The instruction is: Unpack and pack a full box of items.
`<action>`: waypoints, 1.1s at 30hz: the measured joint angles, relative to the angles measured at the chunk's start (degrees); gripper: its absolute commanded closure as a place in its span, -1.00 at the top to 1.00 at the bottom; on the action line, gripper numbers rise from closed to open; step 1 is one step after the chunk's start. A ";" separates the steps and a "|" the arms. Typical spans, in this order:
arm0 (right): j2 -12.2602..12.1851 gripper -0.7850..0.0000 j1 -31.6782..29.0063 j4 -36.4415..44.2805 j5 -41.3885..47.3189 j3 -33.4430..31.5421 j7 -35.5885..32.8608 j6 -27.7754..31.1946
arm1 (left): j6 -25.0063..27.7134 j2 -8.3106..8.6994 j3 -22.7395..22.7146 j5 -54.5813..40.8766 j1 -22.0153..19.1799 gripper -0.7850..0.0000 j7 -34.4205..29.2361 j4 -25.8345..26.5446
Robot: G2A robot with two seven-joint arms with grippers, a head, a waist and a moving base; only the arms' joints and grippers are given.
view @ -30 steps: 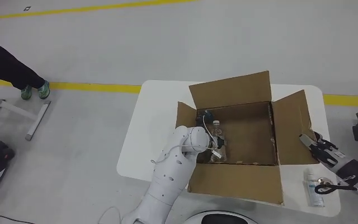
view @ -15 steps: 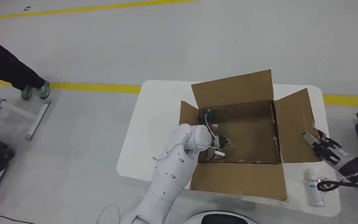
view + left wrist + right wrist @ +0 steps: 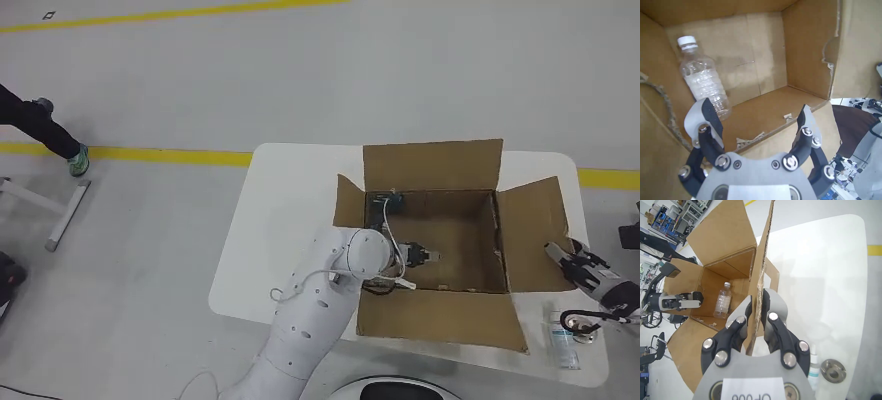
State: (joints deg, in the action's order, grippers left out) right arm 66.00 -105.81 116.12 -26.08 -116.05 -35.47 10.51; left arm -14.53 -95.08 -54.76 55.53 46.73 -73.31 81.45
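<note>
The open cardboard box stands on the white table. A clear plastic bottle with a white cap lies on the box floor against a side wall; it is the bottle in the right wrist view too. My left gripper hangs open above the box, with nothing between its fingers. From above, the left gripper is near the box's middle. My right gripper is shut on the edge of the box's right flap.
A small spray bottle and a metal disc lie on the table beside the right arm, near the table's corner. The box's flaps spread outward around the opening.
The box has turned and slid to the right, with the right gripper on its flap. The left gripper has moved from the bottle's side toward the box's middle.
</note>
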 measured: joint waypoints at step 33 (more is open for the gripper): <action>-0.12 -1.00 -6.00 2.29 -3.99 -15.09 4.83 4.20 | 1.18 2.89 -4.01 12.90 5.54 1.00 -3.14 27.51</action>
State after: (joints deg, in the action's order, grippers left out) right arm 65.88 -111.81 118.41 -30.08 -131.15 -30.65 14.72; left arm -13.35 -92.19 -58.77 68.42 52.27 -76.45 108.96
